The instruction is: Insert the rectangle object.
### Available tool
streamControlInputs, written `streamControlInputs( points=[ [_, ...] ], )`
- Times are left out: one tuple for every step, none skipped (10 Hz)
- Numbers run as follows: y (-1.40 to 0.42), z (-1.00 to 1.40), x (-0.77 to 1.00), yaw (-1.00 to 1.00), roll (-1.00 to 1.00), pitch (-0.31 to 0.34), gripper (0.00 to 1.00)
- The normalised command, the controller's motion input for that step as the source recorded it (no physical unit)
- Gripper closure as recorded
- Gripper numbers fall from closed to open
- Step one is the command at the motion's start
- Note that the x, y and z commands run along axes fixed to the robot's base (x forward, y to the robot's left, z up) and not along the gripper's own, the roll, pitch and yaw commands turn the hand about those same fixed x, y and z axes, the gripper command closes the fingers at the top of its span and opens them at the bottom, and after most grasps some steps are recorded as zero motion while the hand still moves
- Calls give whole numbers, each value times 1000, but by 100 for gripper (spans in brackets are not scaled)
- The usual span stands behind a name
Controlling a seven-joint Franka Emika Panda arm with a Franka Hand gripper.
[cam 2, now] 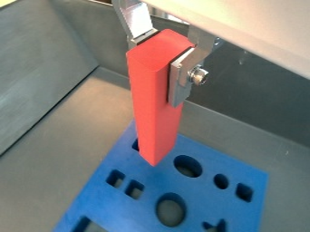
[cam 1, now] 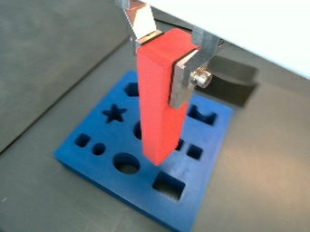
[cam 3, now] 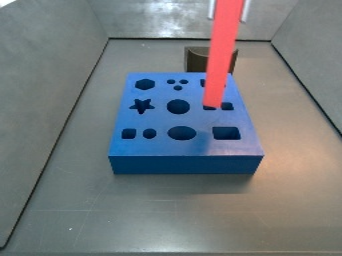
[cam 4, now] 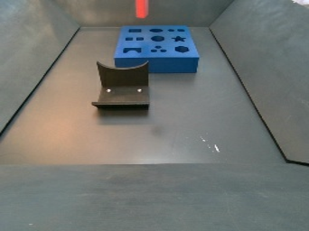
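Overhead, the scene comprised a grey enclosure floor (cam 4: 182, 171), on which sat the blue block (cam 3: 185, 150) with its shaped holes; the fixture (cam 4: 121, 88) stood apart from it on the floor. Above the block hung the rectangle object (cam 1: 164, 100), a red-pink bar held upright, its long axis vertical and pointing down at the block's top face. The gripper (cam 1: 168, 50) was pinching the bar near its upper end, one silver finger plate (cam 2: 182, 77) pressed flat to one side and the opposite one on the far side. In a side view the bar's lower end (cam 3: 211, 100) lay over the block's right-hand row of holes, near a small rectangular slot (cam 3: 226, 106). Whether the tip was touching the block or just clear of it could not be told with certainty. Judged from this, the coming move was a sideways shift to the larger rectangular hole at the block's front-right corner, then a descent into it.
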Motion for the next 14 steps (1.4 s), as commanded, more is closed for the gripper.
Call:
streamControlInputs(
  points=[
    [-111, -234, 80, -951, 33, 0, 100],
    [-109, -226, 40, -986, 27, 0, 100],
    [-117, -194, 0, -1000, 14, 0, 100],
    [-120, -154, 0, -1000, 0, 0, 100],
    [-120, -160, 0, -1000, 3, 0, 100],
    [-123, -166, 57, -977, 6, 0, 100],
    [-151, -251, 346, -740, 54, 0, 100],
    [-140, -274, 340, -746, 67, 0, 100],
    [-146, -297, 397, -694, 80, 0, 100],
    [-140, -343, 426, -671, 104, 0, 100],
    [-80, -297, 146, -897, 67, 0, 100],
    [0, -134, 0, -1000, 33, 0, 100],
    [0, -89, 0, -1000, 21, 0, 100],
    [0, -83, 0, -1000, 17, 0, 100]
  ],
)
